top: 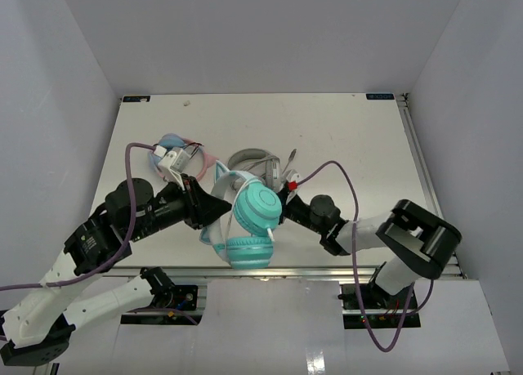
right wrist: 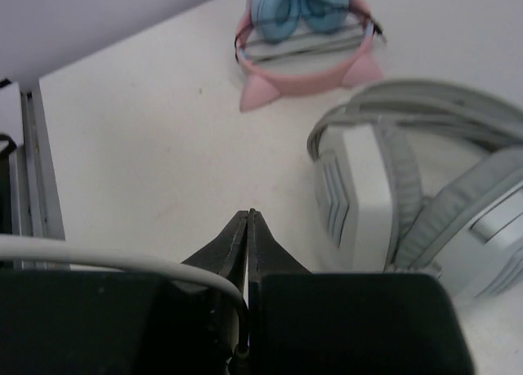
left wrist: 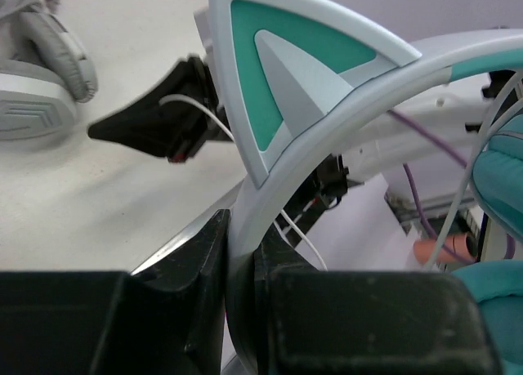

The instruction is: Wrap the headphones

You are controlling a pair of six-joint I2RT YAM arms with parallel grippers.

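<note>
The teal headphones (top: pixel 256 212) are held up off the table, with one round turquoise ear cup above the other (top: pixel 248 252). My left gripper (top: pixel 214 205) is shut on their pale blue headband (left wrist: pixel 327 134), just below a cat-ear point (left wrist: pixel 282 69); in the left wrist view the jaws (left wrist: pixel 241 228) pinch the band from both sides. My right gripper (top: pixel 282 198) is beside the upper cup. Its jaws (right wrist: pixel 248 216) are shut, with the thin whitish cable (right wrist: pixel 122 259) curving down into them. The right fingers (left wrist: pixel 139 130) also show in the left wrist view with the cable (left wrist: pixel 200 107) at them.
The larger grey-white headphones (top: pixel 255 161) (right wrist: pixel 425 195) lie on the table just behind the held pair. The light-blue-and-pink headphones (top: pixel 176 150) (right wrist: pixel 304 40) lie at the back left. A purple robot cable (top: pixel 343 179) arcs over the right arm. The table's metal front edge (top: pixel 310 270) is near.
</note>
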